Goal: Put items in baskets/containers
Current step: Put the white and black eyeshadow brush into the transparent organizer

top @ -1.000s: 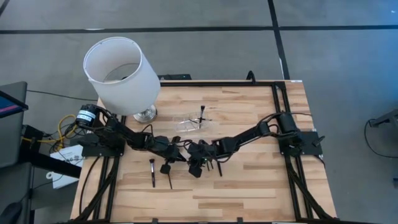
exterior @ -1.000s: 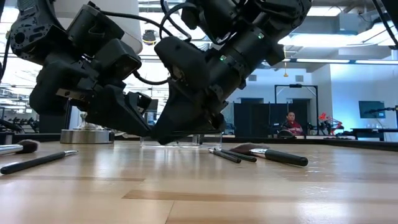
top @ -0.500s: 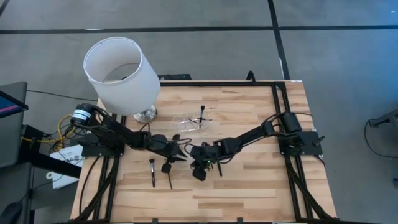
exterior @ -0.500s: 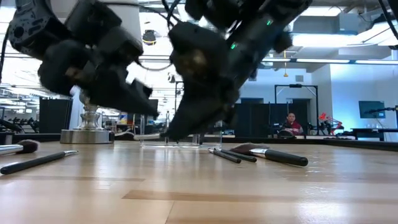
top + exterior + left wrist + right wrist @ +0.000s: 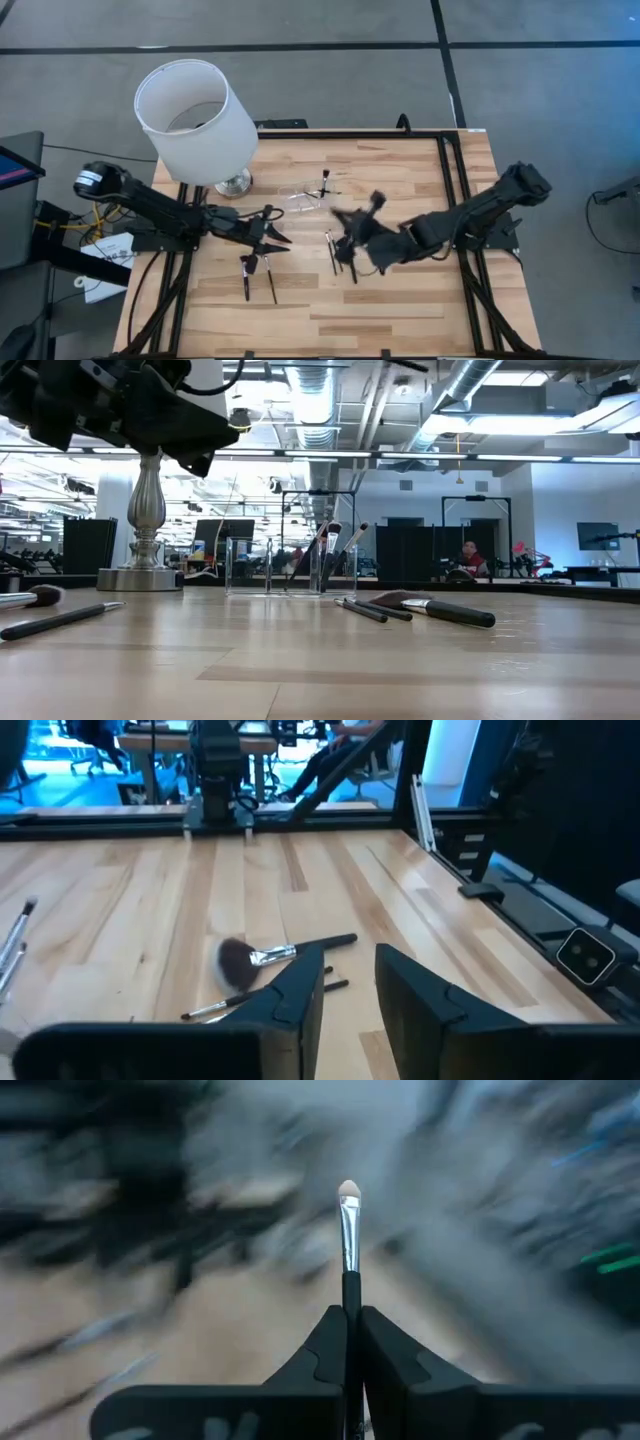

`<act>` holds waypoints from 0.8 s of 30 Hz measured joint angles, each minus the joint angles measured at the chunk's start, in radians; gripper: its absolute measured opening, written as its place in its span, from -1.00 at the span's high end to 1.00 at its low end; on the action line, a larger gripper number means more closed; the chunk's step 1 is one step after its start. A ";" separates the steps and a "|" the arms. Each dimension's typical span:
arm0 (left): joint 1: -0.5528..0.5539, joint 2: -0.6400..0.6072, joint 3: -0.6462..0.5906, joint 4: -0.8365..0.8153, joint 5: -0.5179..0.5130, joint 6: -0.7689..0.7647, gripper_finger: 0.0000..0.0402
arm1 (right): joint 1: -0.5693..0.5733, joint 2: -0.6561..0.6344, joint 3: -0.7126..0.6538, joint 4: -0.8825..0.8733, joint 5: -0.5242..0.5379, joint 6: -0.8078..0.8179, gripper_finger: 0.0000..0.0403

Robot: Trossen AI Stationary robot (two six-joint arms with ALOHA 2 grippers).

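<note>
Over a pale wood worktop (image 5: 400, 300), the right gripper (image 5: 352, 1325) is clenched on a slim makeup brush (image 5: 348, 1230) whose pale tip and silver ferrule stand out past the fingers; from above, that arm hangs mid-table with the brush (image 5: 375, 203) pointing away from it. The left gripper (image 5: 350, 982) sits on the lamp side of the table with its jaws parted and nothing between them.

A clear plastic holder (image 5: 290, 565) stands near the far edge (almost invisible from overhead) with several brushes (image 5: 340, 545) leaning upright inside it. Loose brushes (image 5: 420, 606) lie on the boards in front of the holder, and two more (image 5: 257, 278) lie beside the left gripper. A fluffy-headed brush (image 5: 255, 958) lies ahead of the left fingers.

A white lampshade (image 5: 195, 120) on a silver base (image 5: 140, 575) crowds the far left corner, overhanging that arm. A person (image 5: 467, 558) sits in the room beyond.
</note>
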 joint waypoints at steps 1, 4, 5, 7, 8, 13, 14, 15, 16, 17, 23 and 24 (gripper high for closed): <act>0.000 -0.008 -0.004 0.000 -0.002 0.000 0.55 | -0.005 -0.007 -0.037 0.101 0.035 -0.064 0.98; 0.003 -0.009 -0.007 0.000 -0.002 0.000 0.55 | -0.066 0.003 -0.194 0.427 -0.115 -0.176 0.99; 0.004 -0.009 -0.007 -0.003 -0.002 0.000 0.55 | -0.101 0.026 -0.245 0.558 -0.200 -0.202 0.99; 0.004 -0.003 -0.007 0.001 -0.006 0.001 0.55 | -0.169 0.074 -0.344 0.794 -0.326 -0.236 0.99; 0.004 -0.001 -0.007 -0.002 -0.016 0.001 0.55 | -0.209 0.106 -0.373 0.917 -0.380 -0.237 0.99; 0.004 -0.001 -0.008 -0.010 -0.024 -0.003 0.55 | -0.373 0.284 -0.423 1.370 -0.684 -0.218 0.97; 0.004 -0.001 -0.008 -0.009 -0.024 -0.003 0.55 | -0.394 0.320 -0.419 1.420 -0.727 -0.192 0.97; 0.004 -0.001 -0.008 -0.008 -0.024 -0.003 0.55 | -0.412 0.352 -0.411 1.453 -0.749 -0.165 0.97; 0.004 -0.001 -0.008 -0.009 -0.024 -0.003 0.55 | -0.427 0.377 -0.403 1.471 -0.759 -0.146 0.97; 0.004 -0.001 -0.008 -0.009 -0.024 -0.003 0.55 | -0.442 0.401 -0.396 1.474 -0.760 -0.136 0.98; 0.004 -0.001 -0.008 -0.009 -0.024 -0.002 0.55 | -0.486 0.527 -0.328 1.536 -0.786 -0.249 0.98; 0.004 -0.001 -0.008 -0.010 -0.024 -0.002 0.55 | -0.485 0.536 -0.319 1.549 -0.785 -0.296 0.98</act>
